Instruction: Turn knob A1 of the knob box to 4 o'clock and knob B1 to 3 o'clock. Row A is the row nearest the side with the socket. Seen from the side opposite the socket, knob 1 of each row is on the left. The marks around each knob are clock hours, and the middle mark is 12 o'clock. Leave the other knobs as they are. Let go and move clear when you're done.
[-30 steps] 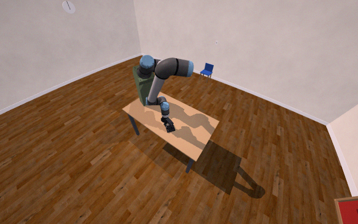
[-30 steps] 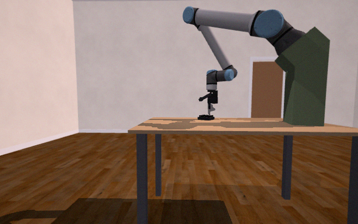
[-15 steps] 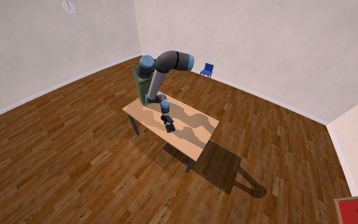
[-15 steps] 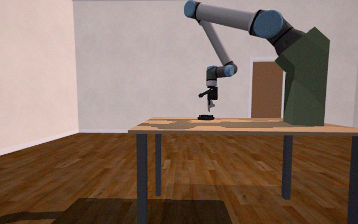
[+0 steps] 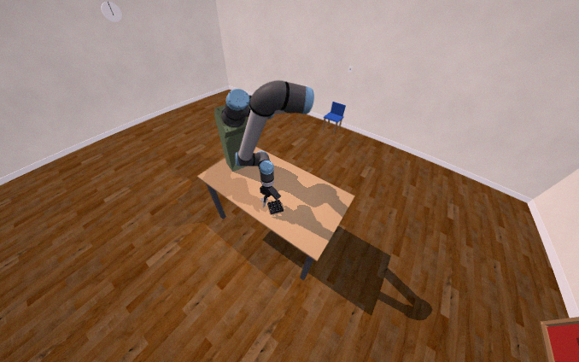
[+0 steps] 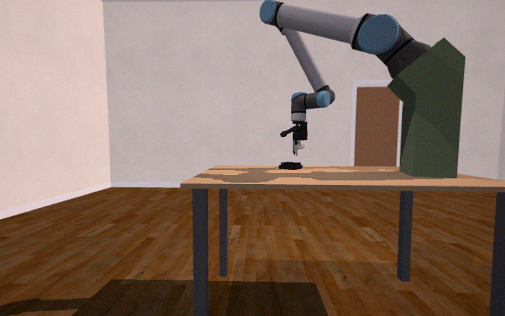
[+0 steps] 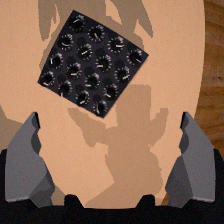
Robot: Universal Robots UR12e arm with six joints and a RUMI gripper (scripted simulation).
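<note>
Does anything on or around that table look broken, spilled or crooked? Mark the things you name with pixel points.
Nothing looks broken or spilled. The knob box (image 5: 276,207) (image 6: 290,165) (image 7: 94,64) sits askew to the open gripper (image 5: 271,201) (image 6: 296,153) (image 7: 110,113), but flat on the table (image 5: 233,197) (image 6: 325,186) (image 7: 175,65), so that seems harmless.

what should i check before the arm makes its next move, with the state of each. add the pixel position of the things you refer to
1. Gripper (image 5: 270,202) (image 6: 295,153) (image 7: 110,113) open: ok, the fingers stand wide apart.
2. Nothing held: ok, only a gap lies between the fingers.
3. Gripper off the knob box (image 5: 275,207) (image 6: 290,165) (image 7: 93,64): ok, the exterior view shows a gap between fingertips and box.
4. Knob box on the table (image 5: 219,175) (image 6: 364,187) (image 7: 175,60): ok, it rests on the top, away from the edges.
5. Knobs A1 and B1 at their target hours: cannot tell, the socket that fixes the rows cannot be made out.
</note>
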